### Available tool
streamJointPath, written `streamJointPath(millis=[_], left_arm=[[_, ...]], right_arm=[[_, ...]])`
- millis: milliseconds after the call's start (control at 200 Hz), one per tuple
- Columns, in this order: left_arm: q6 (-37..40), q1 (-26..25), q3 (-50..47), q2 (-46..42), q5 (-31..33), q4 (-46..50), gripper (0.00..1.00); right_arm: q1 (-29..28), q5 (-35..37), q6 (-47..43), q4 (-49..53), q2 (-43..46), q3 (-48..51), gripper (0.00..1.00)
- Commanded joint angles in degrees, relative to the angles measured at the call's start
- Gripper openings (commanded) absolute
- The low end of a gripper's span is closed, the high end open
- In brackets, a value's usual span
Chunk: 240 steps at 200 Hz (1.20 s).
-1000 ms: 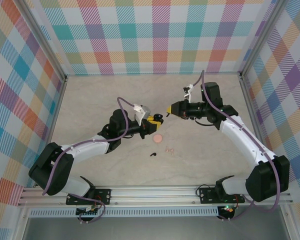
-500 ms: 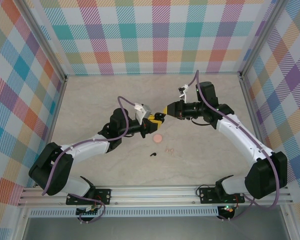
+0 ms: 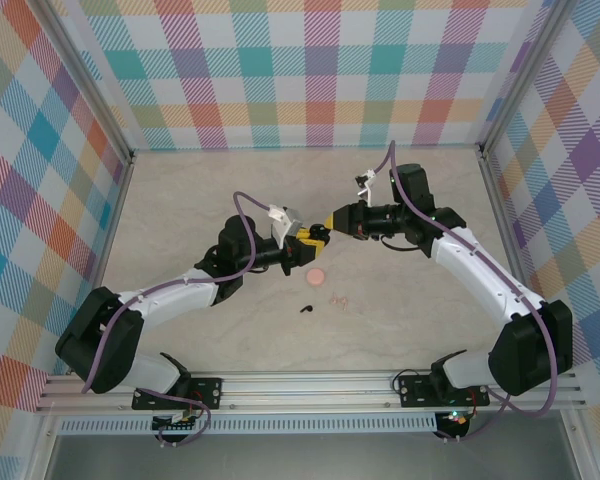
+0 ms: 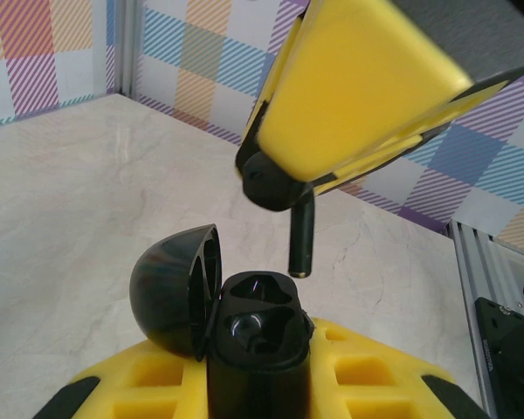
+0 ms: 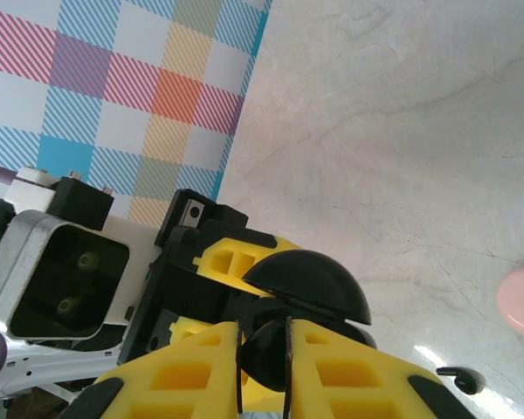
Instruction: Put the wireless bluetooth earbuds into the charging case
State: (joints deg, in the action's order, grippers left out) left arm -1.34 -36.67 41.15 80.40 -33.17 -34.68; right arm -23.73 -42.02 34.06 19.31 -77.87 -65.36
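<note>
My left gripper [image 3: 305,240] is shut on a black charging case [image 4: 258,349], held upright with its domed lid [image 4: 175,288] swung open to the left. My right gripper [image 3: 327,222] is shut on a black earbud [image 5: 264,353]. Its stem [image 4: 302,236] hangs straight down, a short gap above the case's far socket. Seen from the right wrist, the lid [image 5: 306,284] sits just beyond my right gripper [image 5: 264,358]. On the table lie another black earbud [image 3: 306,309] and a pale pink pair of earbuds [image 3: 339,298].
A round pink case [image 3: 318,275] rests on the marble table just below the two grippers, also visible from the right wrist as a pink case [image 5: 522,301]. Checked walls enclose the table on three sides. A metal rail [image 3: 310,385] runs along the near edge.
My right gripper has moved left with the black earbud, closing the gap to the left gripper's case. The left arm has barely moved.
</note>
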Motion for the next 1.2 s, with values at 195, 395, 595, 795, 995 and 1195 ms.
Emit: streamJointPath(millis=[195,395,595,795,995,1195], left_arm=[[1.0,-1.1,1.7,-2.1,-2.2,-1.7,0.18],[0.8,-1.2,1.8,-1.9,-2.6,-1.7,0.18],[0.8,-1.4,2.2,-1.7,-2.5,-1.5,0.18],[0.6,-1.5,2.6,-1.4,-2.3,-1.4,0.18],[0.7,-1.5,2.9,-1.2,-1.8,-0.8,0.18],[1.0,-1.5,3.3,-1.2,-0.9,0.3,0.18]], right_arm=[[-0.4,0.0,-0.6,-1.1,-0.5,-1.2,0.19],[-0.4,-0.2,-0.6,-1.0,-0.6,-1.1,0.19],[-0.4,-0.3,-0.5,-1.0,-0.9,-1.0,0.19],[-0.6,-0.2,-0.5,-0.9,-1.4,-0.9,0.19],[-1.0,-0.2,-0.6,-0.6,-1.8,-1.0,0.2],[-1.3,0.1,-1.2,0.3,-1.9,-1.2,0.2]])
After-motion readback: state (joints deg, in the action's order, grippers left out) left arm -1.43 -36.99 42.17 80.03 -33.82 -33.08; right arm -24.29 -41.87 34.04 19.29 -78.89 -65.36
